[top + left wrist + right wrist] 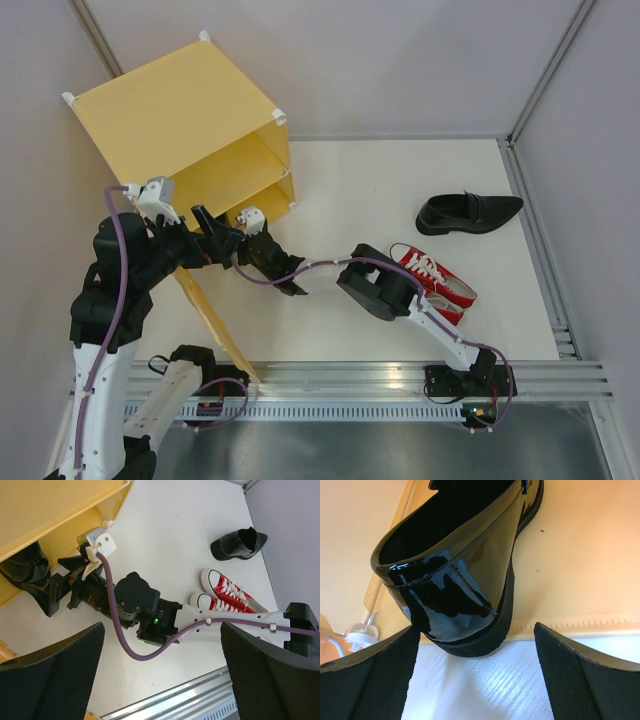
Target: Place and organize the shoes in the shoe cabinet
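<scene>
Black loafer (465, 580) lies in lower compartment of shoe cabinet (180, 110), heel at front lip. Right gripper (476, 630) just outside, fingers spread wide either side of heel, not touching it. Left gripper (162, 625) hovers above right arm, wide, empty. Second loafer (468, 213) and red sneakers (435, 280) on table (340, 190), well apart from cabinet.

Loafer (455, 570) in my right wrist view, toe cut off by the top edge; overhead, the cabinet (180, 110) top hides it and my right arm (400, 295) partly covers the red sneakers (440, 280).
</scene>
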`<act>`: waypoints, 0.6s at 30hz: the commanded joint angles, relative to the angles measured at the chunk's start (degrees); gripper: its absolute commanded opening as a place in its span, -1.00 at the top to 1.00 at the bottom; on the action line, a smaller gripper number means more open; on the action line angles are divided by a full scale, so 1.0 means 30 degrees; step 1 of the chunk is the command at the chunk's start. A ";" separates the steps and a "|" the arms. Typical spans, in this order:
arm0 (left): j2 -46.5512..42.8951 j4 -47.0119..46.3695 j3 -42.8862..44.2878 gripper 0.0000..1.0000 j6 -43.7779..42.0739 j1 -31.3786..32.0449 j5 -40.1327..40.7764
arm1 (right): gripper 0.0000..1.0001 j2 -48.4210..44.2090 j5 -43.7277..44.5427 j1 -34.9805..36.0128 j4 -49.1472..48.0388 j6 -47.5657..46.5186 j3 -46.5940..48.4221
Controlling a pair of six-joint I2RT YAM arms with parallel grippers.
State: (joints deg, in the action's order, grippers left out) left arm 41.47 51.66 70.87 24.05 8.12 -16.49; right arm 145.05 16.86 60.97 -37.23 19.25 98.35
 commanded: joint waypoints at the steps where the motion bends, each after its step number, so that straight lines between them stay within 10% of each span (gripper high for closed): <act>1: 0.0092 0.0007 -0.0274 -0.99 -0.0137 -0.0070 0.0575 | -0.93 -0.0450 0.1410 -0.0401 0.0077 0.0381 0.0265; 18: -0.0026 -0.0052 -0.0391 -0.99 -0.0108 -0.0070 0.0604 | -0.79 -0.0627 0.1850 -0.0928 0.1044 0.1085 0.1114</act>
State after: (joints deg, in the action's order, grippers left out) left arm 41.47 51.40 70.74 24.05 8.12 -16.47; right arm 145.03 18.22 60.60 -34.63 21.96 99.18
